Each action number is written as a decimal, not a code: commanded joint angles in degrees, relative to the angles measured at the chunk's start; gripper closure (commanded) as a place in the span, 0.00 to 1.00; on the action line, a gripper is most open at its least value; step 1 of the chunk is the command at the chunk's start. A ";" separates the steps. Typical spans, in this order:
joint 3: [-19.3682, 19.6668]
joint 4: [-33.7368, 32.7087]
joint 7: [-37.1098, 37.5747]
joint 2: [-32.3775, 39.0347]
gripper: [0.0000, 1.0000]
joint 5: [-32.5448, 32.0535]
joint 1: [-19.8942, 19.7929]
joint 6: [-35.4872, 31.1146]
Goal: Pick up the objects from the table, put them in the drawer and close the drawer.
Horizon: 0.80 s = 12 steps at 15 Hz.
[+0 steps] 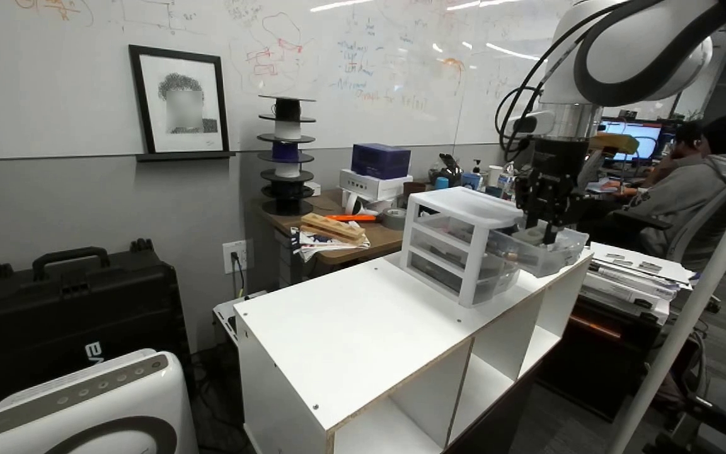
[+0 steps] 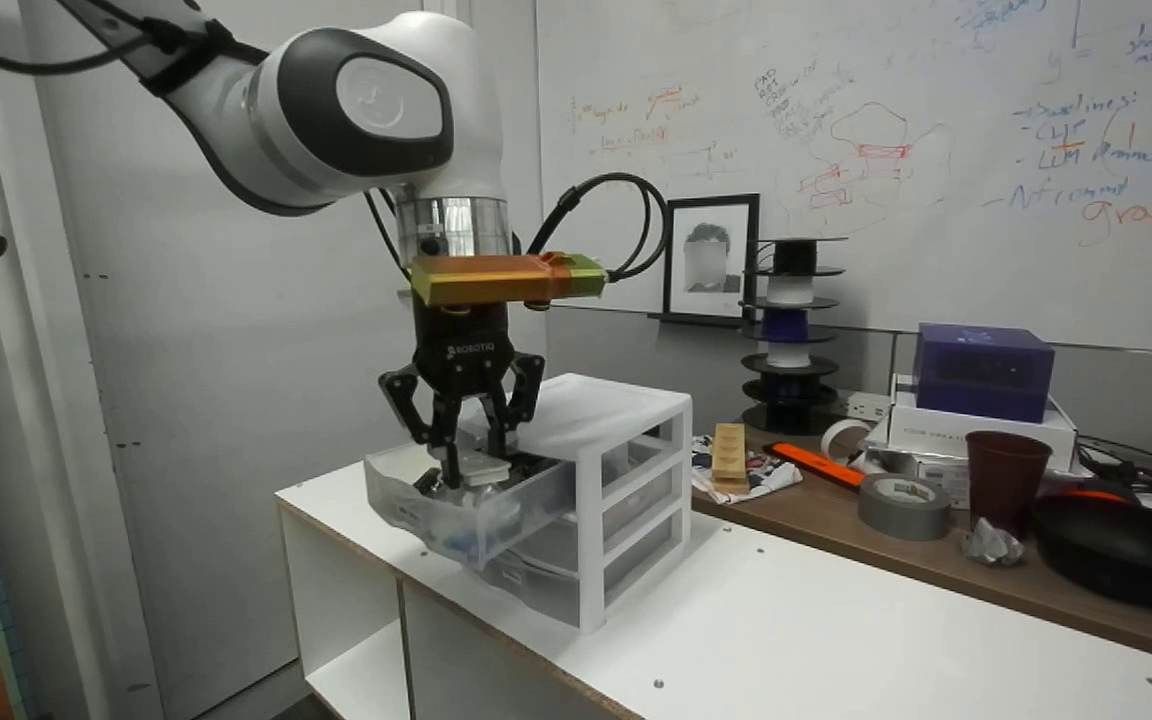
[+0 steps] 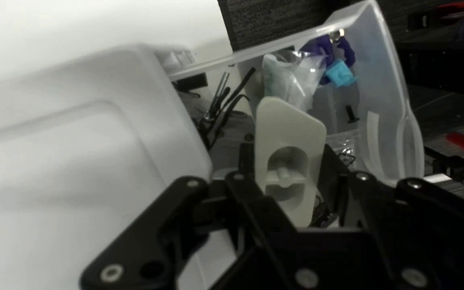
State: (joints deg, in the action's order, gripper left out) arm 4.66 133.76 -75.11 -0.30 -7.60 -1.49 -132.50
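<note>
Drawer [image 3: 382,86] holds a bag [image 3: 295,80] and turquoise piece [image 3: 340,73] (hand [image 2: 474,464] letting go of pale part [image 3: 288,127]).

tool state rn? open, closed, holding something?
Tool: partly open and opening, letting go of a pale plastic piece, over the pulled-out drawer.

In both exterior views a whiteboard [image 1: 375,75] bears coloured handwriting. In an exterior view it spans from ten o'clock to one o'clock, streaked by reflected light [image 1: 513,52]; a grey wall [image 1: 180,208] lies at nine, an office chair [image 1: 719,221] at three, dark floor [image 1: 564,410] at four. In an exterior view, a pale wall [image 2: 236,380] fills nine o'clock and a brown wooden desk [image 2: 821,522] reaches four.
</note>
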 commanded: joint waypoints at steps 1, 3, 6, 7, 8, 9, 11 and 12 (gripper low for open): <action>-0.87 -3.03 -1.92 2.04 0.28 1.02 -0.43 0.05; -0.87 -3.24 -2.09 1.46 0.14 1.09 -0.49 1.25; -0.92 -3.17 -2.91 0.10 0.00 1.68 -0.50 3.49; -0.97 -3.10 -2.98 -0.38 0.00 1.69 -0.46 4.39; -1.02 -3.06 -2.71 -0.77 0.00 1.45 -0.43 5.16; -1.01 -3.07 -2.41 -1.08 0.00 1.26 -0.45 5.71; -1.04 -2.39 -1.50 -2.59 0.00 1.59 -0.37 4.81; -0.94 -2.08 -1.69 -3.38 0.00 2.50 -0.40 4.47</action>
State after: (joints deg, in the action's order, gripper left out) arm 4.25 132.48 -76.19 -0.55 -7.36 -1.50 -127.86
